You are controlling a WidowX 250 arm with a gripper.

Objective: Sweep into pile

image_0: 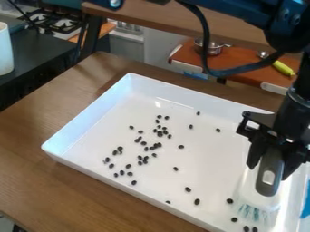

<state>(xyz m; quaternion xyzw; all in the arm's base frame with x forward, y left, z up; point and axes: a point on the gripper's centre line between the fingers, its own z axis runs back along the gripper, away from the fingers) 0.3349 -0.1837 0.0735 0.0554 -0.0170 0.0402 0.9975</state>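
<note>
While the pincer (270, 171) clasps its handle, the brush (259, 192) extends bristles-down beneath it, over the tray (212, 158).

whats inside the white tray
Small black pieces lie scattered over the floor of the white tray. The brush, held by the gripper, is at the right of the view; whatever lies directly beneath it is covered.
</note>
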